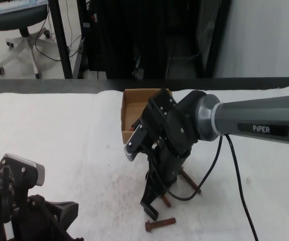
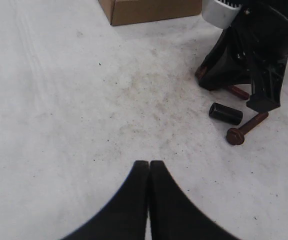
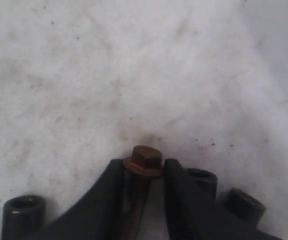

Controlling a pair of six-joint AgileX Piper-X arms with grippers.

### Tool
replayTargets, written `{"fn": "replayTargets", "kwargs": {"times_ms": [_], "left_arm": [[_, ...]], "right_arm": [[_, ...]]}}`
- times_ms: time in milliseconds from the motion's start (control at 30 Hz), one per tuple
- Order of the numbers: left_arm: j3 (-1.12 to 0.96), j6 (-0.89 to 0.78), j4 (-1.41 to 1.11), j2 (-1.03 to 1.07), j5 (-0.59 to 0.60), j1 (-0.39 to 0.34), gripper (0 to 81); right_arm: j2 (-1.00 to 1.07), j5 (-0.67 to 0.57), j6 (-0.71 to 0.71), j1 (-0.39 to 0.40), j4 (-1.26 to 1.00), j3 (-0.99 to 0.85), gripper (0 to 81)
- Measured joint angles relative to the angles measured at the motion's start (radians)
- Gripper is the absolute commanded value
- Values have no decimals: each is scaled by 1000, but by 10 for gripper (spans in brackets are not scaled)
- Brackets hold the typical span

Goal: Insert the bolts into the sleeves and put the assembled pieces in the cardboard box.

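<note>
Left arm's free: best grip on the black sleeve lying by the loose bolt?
Likely from straight above, closing across the sleeve on its curved wall at mid-length: it lies on its side on the bench, bore pointing sideways. The loose bolt lies close by one end, so bias away from it. The left gripper is shut; open first.

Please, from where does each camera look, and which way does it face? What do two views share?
High view: behind the arms, looking forward and down; shows bench, left arm, right arm, cardboard box.
Left wrist view: on the left arm, facing across the bench; shows shut left gripper, sleeve, loose bolt.
Right wrist view: on the right arm, facing down; right gripper is open around a bolt.
Shared: high and left wrist views both show cardboard box and loose bolt.
</note>
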Motion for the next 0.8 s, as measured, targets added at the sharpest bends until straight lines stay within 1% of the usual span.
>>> {"fn": "replayTargets", "kwargs": {"times_ms": [167,233,333,433,567,600,633,667,700,800], "left_arm": [[0,0,0,0,0,0,3],[0,0,0,0,0,0,3],[0,0,0,0,0,0,3],[0,0,0,0,0,0,3],[0,0,-14,0,0,0,3],[0,0,-15,0,0,0,3],[0,0,-25,0,0,0,3],[0,0,-29,0,0,0,3],[0,0,-31,0,0,0,3],[0,0,-37,0,10,0,3]], "right_arm": [[-97,17,12,-32,-88,0,8],[-160,0,48,-52,-130,0,8],[-249,-76,159,-97,-187,0,8],[-320,-190,267,-153,-245,0,8],[-382,-396,334,-219,-349,0,8],[-392,-451,338,-229,-372,0,8],[-398,-553,342,-235,-388,0,8],[-404,-614,327,-241,-403,0,8],[-411,-710,296,-246,-416,0,8],[-414,-761,261,-246,-413,0,8]]}}
